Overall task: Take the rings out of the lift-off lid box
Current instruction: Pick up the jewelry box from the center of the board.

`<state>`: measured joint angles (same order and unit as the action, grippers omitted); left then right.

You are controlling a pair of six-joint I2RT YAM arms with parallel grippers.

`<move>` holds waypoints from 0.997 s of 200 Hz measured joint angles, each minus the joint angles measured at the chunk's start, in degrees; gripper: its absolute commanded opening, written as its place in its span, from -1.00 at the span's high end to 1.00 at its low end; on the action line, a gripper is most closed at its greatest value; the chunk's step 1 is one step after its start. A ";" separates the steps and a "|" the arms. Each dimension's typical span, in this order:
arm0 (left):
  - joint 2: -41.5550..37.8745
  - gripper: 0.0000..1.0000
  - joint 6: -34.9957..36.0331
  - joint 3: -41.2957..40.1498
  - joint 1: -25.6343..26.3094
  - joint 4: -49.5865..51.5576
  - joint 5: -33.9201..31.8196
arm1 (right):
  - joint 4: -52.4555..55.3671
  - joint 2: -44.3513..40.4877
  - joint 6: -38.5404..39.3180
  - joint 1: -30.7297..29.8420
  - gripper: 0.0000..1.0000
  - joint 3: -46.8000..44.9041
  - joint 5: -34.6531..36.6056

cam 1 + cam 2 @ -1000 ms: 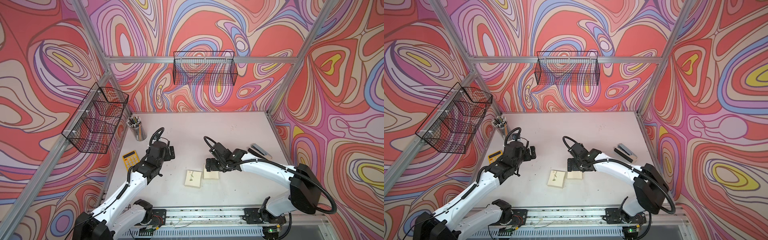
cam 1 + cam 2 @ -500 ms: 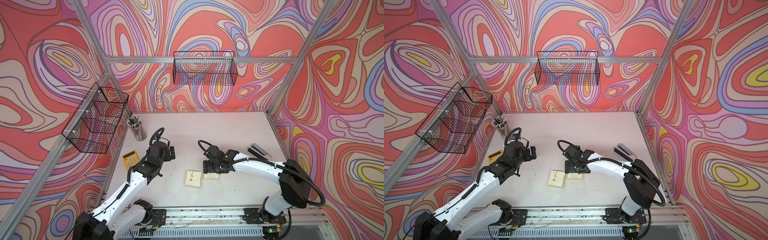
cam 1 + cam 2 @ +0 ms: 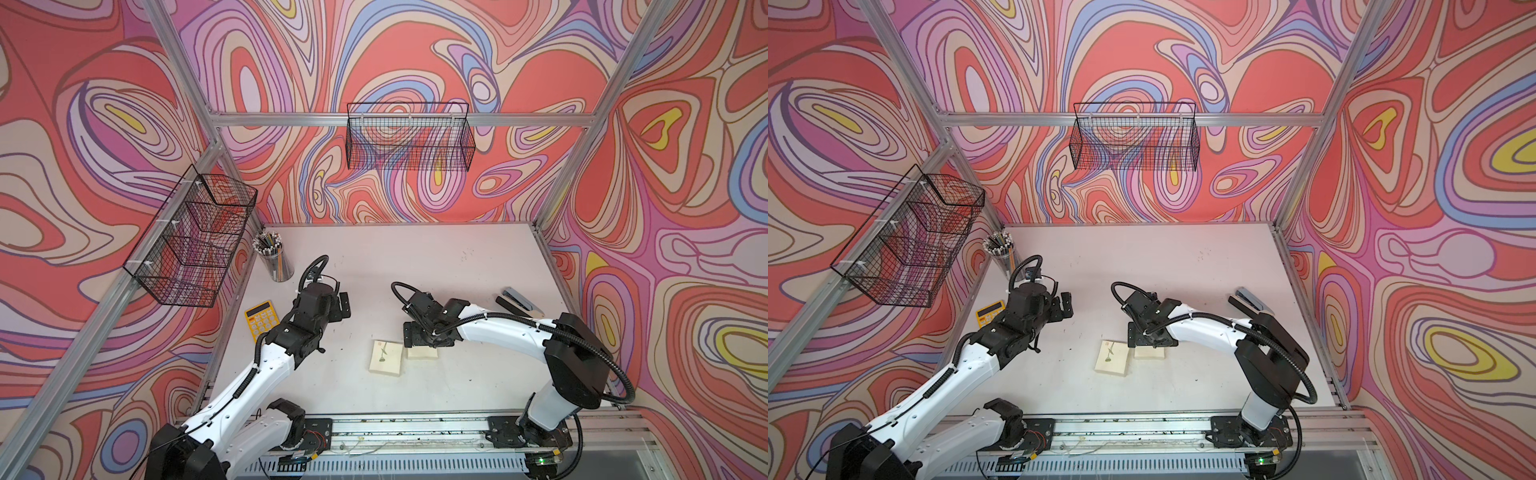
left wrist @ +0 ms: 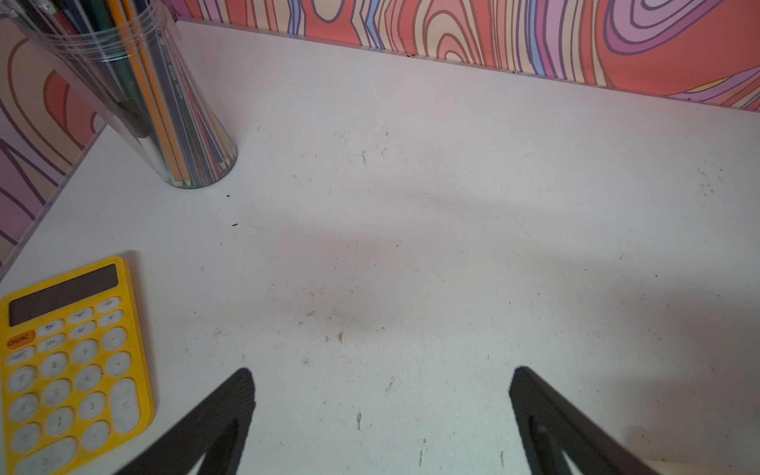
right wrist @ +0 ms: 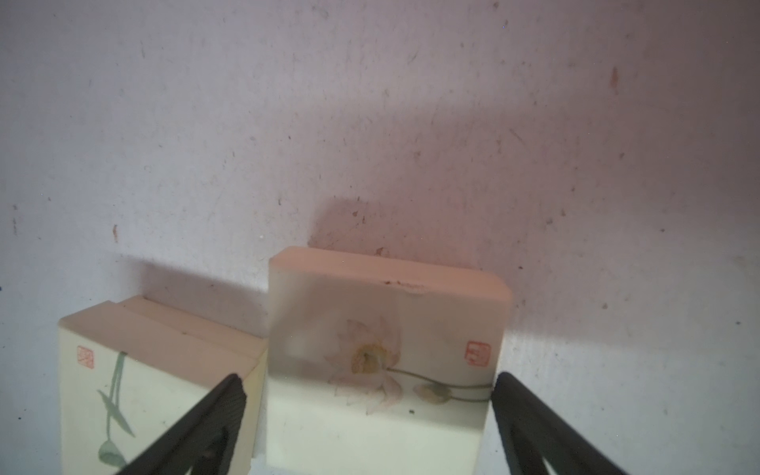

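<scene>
Beneath right wrist alone, lotus-print box [image 5: 382, 362]

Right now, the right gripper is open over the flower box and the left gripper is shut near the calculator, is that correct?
Only the left gripper is misread: the left wrist view shows it open, near the calculator. The right gripper is open over the flower box.

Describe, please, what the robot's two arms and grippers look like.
Both arms have white shells with black joints: the left arm and the right arm. A black ribbed cable loops along each. The left gripper and right gripper carry black, tapering, ribbed fingers.
</scene>
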<state>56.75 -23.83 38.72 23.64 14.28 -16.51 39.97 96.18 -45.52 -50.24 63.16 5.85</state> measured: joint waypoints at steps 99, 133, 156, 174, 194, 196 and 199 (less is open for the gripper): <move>0.44 -1.00 0.02 -1.01 0.00 -0.48 -0.02 | 3.04 3.17 0.22 -0.85 -0.93 2.58 2.69; 0.44 -1.00 0.02 -1.01 0.00 -0.81 -0.02 | 3.13 3.67 0.24 -0.85 -0.93 2.62 2.97; 0.44 -1.00 0.02 -1.01 0.00 -0.83 -0.02 | 3.08 3.89 0.22 -0.85 -0.89 2.64 2.95; 0.44 -1.00 0.02 -1.03 0.00 -0.83 -0.02 | 3.10 3.91 0.22 -0.85 -0.76 2.64 2.97; 0.44 -1.00 0.02 -1.07 0.00 -0.85 0.00 | 3.13 3.91 0.24 -0.85 -0.62 2.69 2.99; 0.44 -1.00 0.02 -1.11 0.00 -0.85 0.00 | 3.13 3.91 0.24 -0.85 -0.61 2.69 2.99; 0.44 -1.00 0.02 -1.14 0.00 -0.87 0.00 | 3.13 3.91 0.24 -0.85 -0.60 2.69 2.99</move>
<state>57.19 -23.81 37.58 23.64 13.41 -16.51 43.09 100.09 -45.28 -51.09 65.84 8.84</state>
